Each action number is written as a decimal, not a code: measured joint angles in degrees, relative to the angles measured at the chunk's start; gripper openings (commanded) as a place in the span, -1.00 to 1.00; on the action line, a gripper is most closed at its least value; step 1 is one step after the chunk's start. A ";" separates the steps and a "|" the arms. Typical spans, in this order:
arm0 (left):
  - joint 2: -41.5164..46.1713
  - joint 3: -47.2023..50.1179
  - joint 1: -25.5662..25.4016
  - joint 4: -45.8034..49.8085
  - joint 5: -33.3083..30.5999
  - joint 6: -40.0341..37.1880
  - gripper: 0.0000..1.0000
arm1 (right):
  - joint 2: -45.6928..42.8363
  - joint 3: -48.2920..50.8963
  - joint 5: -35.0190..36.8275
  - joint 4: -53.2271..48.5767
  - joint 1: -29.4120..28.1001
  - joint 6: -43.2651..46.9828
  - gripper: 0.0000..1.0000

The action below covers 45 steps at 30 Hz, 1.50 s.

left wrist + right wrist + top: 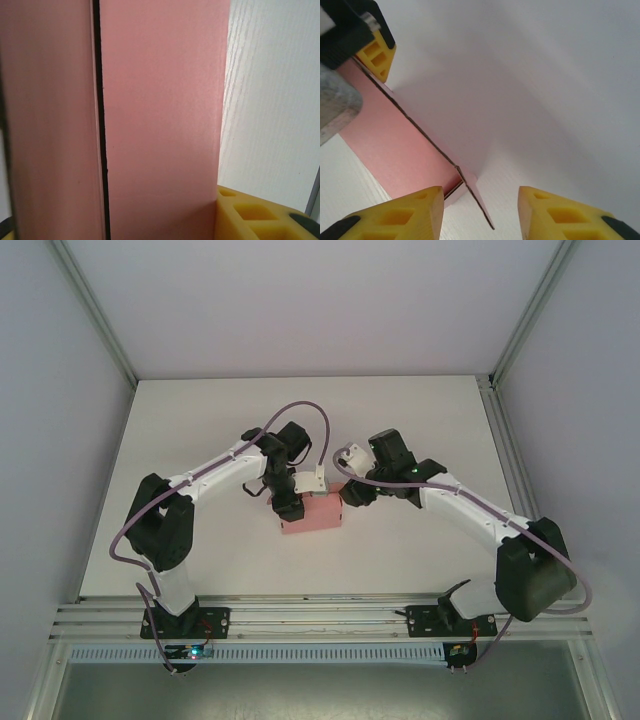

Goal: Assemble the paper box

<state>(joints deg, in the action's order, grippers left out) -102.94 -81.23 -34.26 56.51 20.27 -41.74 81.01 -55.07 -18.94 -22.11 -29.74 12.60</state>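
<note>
**Right gripper straddles loose end flap, left gripper holds far end**

Top view: paper box [312,515] lies mid-table on the white table [200,420], long axis roughly 9-to-3. The left gripper [286,504] sits on its 9 o'clock end and the right gripper [351,494] at its 2 o'clock corner. Both arms reach inward with elbows out and wrists bent down onto the box. Reach is about equal, but the right arm is at the unfinished end.

Key relation, right wrist view: the box wall runs from 10 o'clock down toward 6 and ends in a small end flap [476,197]. The flap sticks out loose, angled off the wall. It stands in the gap of the right gripper, nearer the 7 o'clock finger [405,212] than the 5 o'clock one. Jaws part-open, space on both sides of the flap, nothing gripped.

Left wrist view: pink card runs right up to the yellow pad [250,215] at 5 o'clock, with a dark seam 12-to-6 between two panels. It looks clamped across the box at a moderate width. The other pad is barely in frame, so this is a judgement.

Likely next step: pinch the flap or push it in toward the wall while the left grip steadies the box. The card is thin, so creasing is a risk.
</note>
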 measured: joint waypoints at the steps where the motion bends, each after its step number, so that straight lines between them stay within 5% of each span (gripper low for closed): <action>1: 0.00 0.00 -0.04 0.00 -0.13 0.04 -0.02 | 0.55 -0.31 -0.15 -0.09 -0.02 0.15 -0.45; 7: 0.00 0.15 -0.24 -0.79 -0.66 1.31 -0.08 | 1.01 -1.57 -0.83 -1.44 -1.29 -0.87 -0.91; 24: 2.03 2.89 -1.42 -4.42 -4.07 8.96 -0.07 | -4.04 6.16 15.28 11.28 -10.16 -37.70 -0.99; 45: 1.97 3.13 -1.75 -9.27 -5.70 11.23 0.06 | -8.28 16.44 18.99 24.04 -10.67 -38.23 -1.00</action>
<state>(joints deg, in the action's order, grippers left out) -100.97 -78.11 -36.01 47.24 14.57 -30.50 72.73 -38.63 0.05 1.93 -40.40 -25.63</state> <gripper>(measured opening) 0.539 0.050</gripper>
